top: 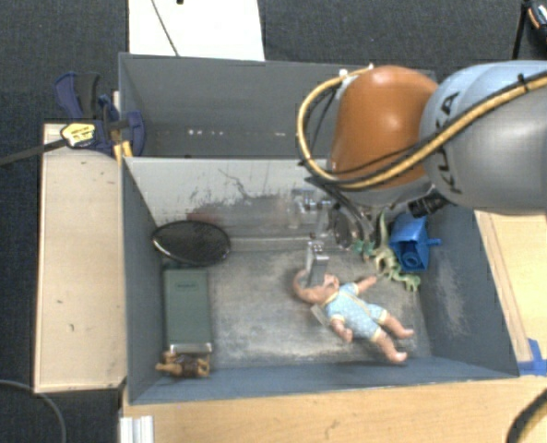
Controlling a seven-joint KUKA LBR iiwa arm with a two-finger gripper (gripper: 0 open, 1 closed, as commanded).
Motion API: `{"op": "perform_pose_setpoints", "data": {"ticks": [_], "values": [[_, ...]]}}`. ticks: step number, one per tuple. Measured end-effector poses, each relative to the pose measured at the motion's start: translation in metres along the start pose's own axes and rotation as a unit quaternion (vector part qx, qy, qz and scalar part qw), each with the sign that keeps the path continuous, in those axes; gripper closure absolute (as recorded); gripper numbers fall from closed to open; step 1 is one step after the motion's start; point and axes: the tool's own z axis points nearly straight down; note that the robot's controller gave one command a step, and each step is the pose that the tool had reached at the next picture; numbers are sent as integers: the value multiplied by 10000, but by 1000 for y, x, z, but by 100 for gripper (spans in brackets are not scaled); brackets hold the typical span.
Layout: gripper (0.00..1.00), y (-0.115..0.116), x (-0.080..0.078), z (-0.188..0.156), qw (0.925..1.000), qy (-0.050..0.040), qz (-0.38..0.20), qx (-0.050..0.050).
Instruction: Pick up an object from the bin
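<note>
The arm (499,132) reaches in, orange-covered wrist (379,123) angled downward.

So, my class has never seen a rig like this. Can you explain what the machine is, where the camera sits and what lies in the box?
The big grey tube with the orange cover is a robot arm, reaching in from the right. At its tip hangs the end effector, the part that grasps. The one camera looks down on a grey metal bin from above, a little to one side. In the bin lie a baby doll in pale blue, a blue plastic piece with a green-yellow toy beside it, a black oval thing, a grey-green flat block and a small brown figure. The end effector is low over the doll's head; whether it grips anything cannot be told.
</note>
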Motion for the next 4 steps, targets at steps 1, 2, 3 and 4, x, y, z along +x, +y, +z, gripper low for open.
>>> {"op": "perform_pose_setpoints", "data": {"ticks": [1,2,3,4], "values": [[0,0,-1,-5,10000,-36,9,-3],[0,-14,22,30,9987,-55,500,-7],[0,-42,30,57,9999,-25,124,2],[100,-70,45,80,9988,-40,-492,-19]]}}
